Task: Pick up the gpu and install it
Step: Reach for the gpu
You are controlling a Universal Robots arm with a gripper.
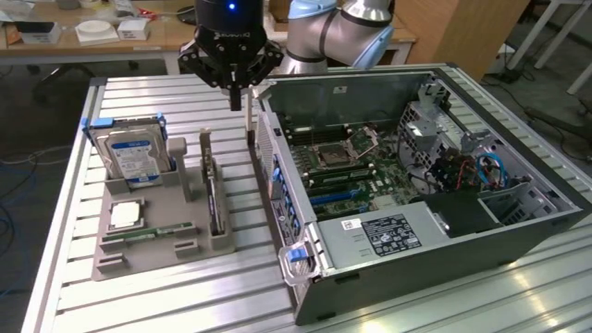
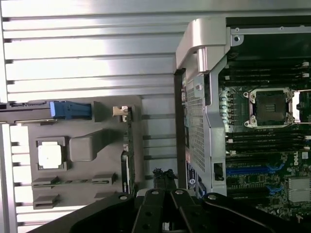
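The gpu (image 1: 212, 191) stands on its edge in a slot of the grey holder tray (image 1: 148, 253), green board up and its silver bracket toward the far end. In the wrist view the gpu (image 2: 128, 150) is a thin strip on the tray, with its bracket beside the blue drive handle. My gripper (image 1: 236, 103) hangs above the table, to the right of the tray and next to the open computer case (image 1: 444, 229). Its black fingers point down, pressed together with nothing between them. The gripper (image 2: 163, 196) sits over the gap between the tray and the case wall.
A silver hard drive (image 1: 134, 156) with a blue-white label stands at the tray's far end; a processor (image 1: 125, 215) and a narrow memory stick (image 1: 148, 232) lie nearer. The motherboard (image 1: 342, 166) lies exposed with blue slots (image 1: 333, 198). The slatted metal table (image 1: 166, 305) carries everything.
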